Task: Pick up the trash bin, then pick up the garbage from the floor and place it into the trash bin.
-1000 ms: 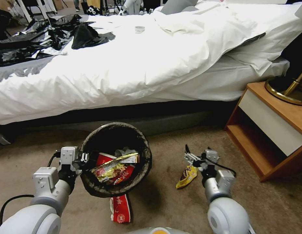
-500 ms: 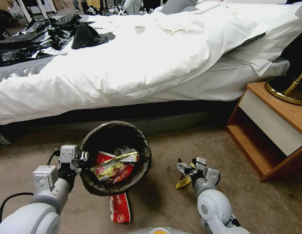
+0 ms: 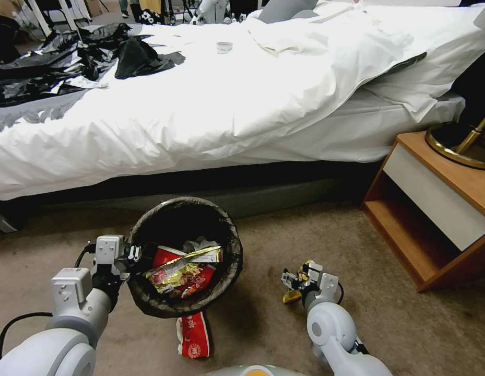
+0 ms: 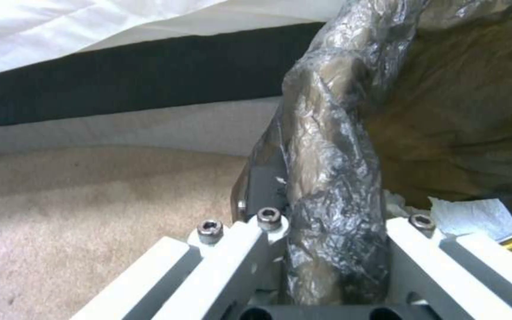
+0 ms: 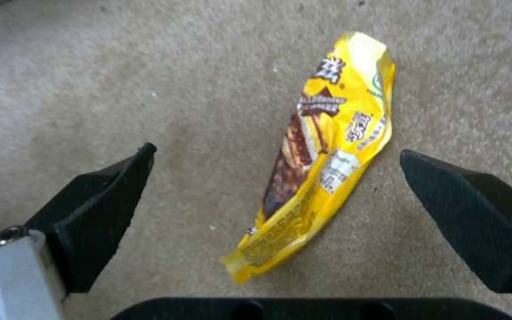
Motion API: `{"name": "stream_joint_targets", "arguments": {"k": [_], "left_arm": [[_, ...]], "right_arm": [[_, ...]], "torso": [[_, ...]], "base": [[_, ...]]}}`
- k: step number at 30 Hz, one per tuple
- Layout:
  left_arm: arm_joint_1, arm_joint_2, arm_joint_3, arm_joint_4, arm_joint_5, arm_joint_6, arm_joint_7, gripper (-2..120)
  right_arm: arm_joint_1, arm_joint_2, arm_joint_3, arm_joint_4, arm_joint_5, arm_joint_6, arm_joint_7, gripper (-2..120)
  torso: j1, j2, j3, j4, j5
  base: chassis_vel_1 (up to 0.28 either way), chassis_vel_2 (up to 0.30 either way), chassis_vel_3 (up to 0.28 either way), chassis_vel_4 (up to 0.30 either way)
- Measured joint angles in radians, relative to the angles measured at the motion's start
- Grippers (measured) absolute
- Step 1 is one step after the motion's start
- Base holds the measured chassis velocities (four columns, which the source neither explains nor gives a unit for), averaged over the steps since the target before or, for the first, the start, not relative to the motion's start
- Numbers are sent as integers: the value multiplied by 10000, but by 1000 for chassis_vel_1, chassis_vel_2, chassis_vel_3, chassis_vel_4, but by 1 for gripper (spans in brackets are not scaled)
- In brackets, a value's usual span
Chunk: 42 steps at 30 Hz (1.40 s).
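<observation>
While left gripper pinches trash bin rim | right gripper jaws spread over yellow wrapper

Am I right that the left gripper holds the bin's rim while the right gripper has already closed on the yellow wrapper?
Not quite. The left gripper does grip the trash bin rim, but the right wrist view shows the right gripper open, straddling the yellow wrapper on the carpet.

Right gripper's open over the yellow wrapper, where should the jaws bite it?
Take the yellow wrapper across its narrow width at mid-length, coming straight down. It lies flat and long on the carpet, and the right gripper already straddles it with open jaws.
</observation>
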Motion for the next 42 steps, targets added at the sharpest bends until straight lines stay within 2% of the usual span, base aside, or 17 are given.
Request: {"name": "stream_joint_targets", "arguments": {"k": [19, 42], "left_arm": [[8, -22, 25, 0, -38, 10, -10, 1], [-52, 48, 5, 0, -107, 19, -12, 1]], "right_arm": [[1657, 196, -17, -2450, 709, 331, -228, 100], [1972, 270, 155, -3161, 694, 466, -211, 100]], "torso": [[0, 0, 0, 0, 0], [0, 0, -1, 0, 0]], "base": [[0, 0, 0, 0], [0, 0, 0, 0]]}}
